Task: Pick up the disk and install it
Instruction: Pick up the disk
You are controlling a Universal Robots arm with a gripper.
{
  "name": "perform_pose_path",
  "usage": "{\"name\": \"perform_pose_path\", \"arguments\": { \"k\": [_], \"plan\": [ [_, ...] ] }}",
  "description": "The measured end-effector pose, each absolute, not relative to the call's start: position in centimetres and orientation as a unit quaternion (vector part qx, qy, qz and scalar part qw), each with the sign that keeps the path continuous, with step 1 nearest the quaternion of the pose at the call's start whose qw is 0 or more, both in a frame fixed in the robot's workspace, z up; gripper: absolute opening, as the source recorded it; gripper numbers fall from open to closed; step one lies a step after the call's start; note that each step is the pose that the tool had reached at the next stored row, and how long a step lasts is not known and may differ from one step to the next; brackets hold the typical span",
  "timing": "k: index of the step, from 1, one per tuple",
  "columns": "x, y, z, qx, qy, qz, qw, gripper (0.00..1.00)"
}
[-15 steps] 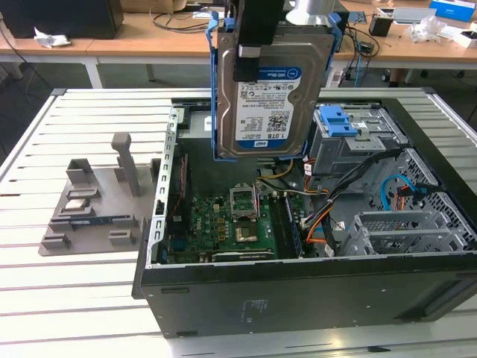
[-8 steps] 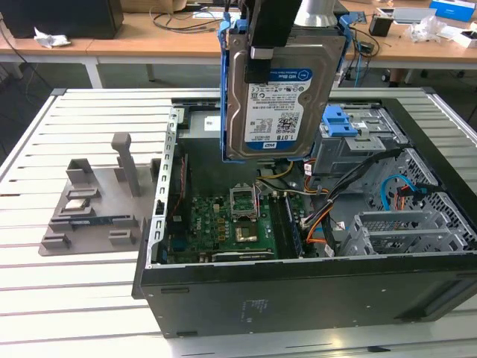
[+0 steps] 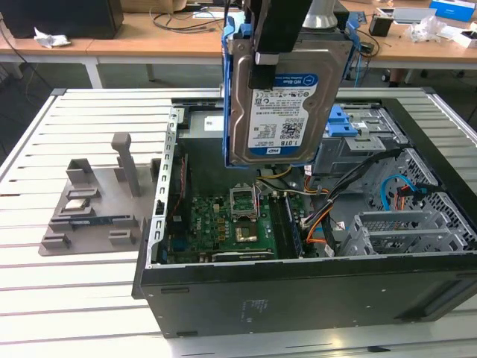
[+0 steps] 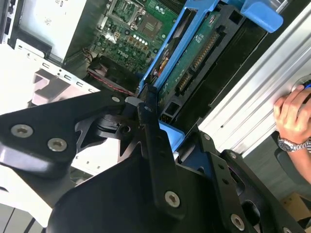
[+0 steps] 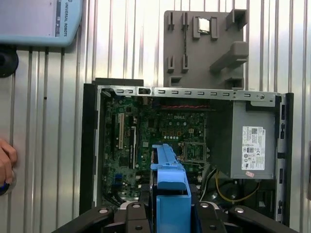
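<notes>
- The gripper [image 3: 262,71] is clamped tight on the disk [image 3: 287,112], which hangs upright, label outward, high over the open computer case [image 3: 298,291].
- Holding it by one end probably leaves the other free to slot into the drive cage [image 3: 350,153].

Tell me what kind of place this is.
Probably a robotics lab bench: an open computer case on a slatted metal table, a grey parts fixture beside it, cable-strewn desks behind.

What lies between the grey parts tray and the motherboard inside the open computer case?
The case's slotted metal side wall, seen in the first wrist view and exterior view; the grey tray sits close outside it, the motherboard inside.
</notes>
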State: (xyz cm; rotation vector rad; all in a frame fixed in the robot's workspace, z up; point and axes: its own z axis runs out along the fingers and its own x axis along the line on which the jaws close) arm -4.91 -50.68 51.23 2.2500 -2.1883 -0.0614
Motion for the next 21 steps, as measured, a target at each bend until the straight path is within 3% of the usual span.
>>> {"name": "perform_pose_path", "arguments": {
  "k": [10, 15, 21],
  "plan": [
    [-4.4, -51.9, 51.2, 0.717, -0.697, -0.02, 0.001, 0.36],
    [-3.9, -54.3, 51.1, 0.717, -0.697, -0.023, -0.003, 0.36],
    [-0.6, -55.0, 50.9, 0.717, -0.697, -0.028, -0.004, 0.36]
  ]
}}
